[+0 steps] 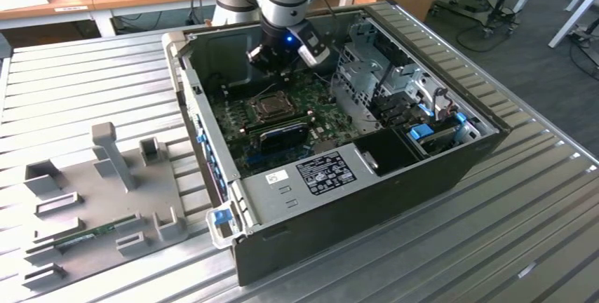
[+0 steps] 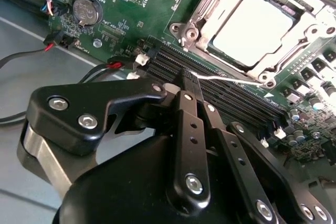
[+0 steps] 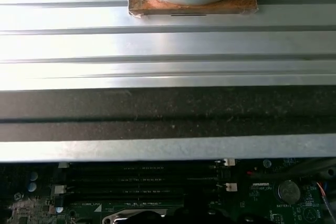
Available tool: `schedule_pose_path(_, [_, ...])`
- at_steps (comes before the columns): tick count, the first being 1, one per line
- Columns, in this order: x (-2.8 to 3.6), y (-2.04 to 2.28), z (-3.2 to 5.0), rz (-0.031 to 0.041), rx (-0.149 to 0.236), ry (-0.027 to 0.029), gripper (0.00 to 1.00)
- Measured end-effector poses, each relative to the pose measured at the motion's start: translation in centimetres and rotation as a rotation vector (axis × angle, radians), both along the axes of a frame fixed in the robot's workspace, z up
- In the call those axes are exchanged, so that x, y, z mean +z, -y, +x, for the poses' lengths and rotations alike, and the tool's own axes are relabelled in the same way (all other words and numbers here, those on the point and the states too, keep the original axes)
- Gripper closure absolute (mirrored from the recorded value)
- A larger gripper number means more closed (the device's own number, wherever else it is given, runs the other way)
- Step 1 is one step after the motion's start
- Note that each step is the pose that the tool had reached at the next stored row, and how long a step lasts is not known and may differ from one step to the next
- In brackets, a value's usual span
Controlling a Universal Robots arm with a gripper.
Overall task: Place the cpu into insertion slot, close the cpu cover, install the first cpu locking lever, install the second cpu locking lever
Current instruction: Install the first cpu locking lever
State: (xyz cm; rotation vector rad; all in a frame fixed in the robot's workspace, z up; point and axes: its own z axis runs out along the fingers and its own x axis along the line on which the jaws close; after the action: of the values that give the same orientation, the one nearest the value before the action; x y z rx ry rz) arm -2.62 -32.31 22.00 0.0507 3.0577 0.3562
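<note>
I'm seeing the small flat pale-silver cpu (image 2: 252,30) sitting in the square silver-framed insertion slot (image 1: 272,107), with the thin silver windowed cpu cover (image 2: 207,9) lying flat around it, so I'm judging that the locking-lever stage is in hand; which lever, I cannot tell.

The black gripper (image 2: 189,77) is hovering just beside the socket, at twelve o'clock of it in the exterior view, with its jaws pinched together. A thin bright wire lever (image 2: 231,81) is running from their tips toward the socket's corner. I cannot tell whether they are clamping it or only touching it.

I'm reckoning the next move is calling for a short, low, steady sweep with the wire kept under control.

Room is tight. The long black memory slots (image 2: 173,61) are lying directly under the jaws and red-and-black cables (image 2: 113,65) are trailing near. In the exterior view the grey steel case wall (image 1: 224,43) is standing close at twelve o'clock and the perforated grey drive cage (image 1: 360,71) is crowding in at three o'clock. Straight up looks open.
</note>
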Motion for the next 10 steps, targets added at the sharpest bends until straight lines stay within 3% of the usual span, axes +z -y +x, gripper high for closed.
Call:
schedule_pose_path(5, [0.48, 0.00, -0.02, 0.0015, 0.000, 0.0008, 0.90])
schedule_pose_path(10, [0.52, 0.00, -0.02, 0.0015, 0.000, 0.0009, 0.90])
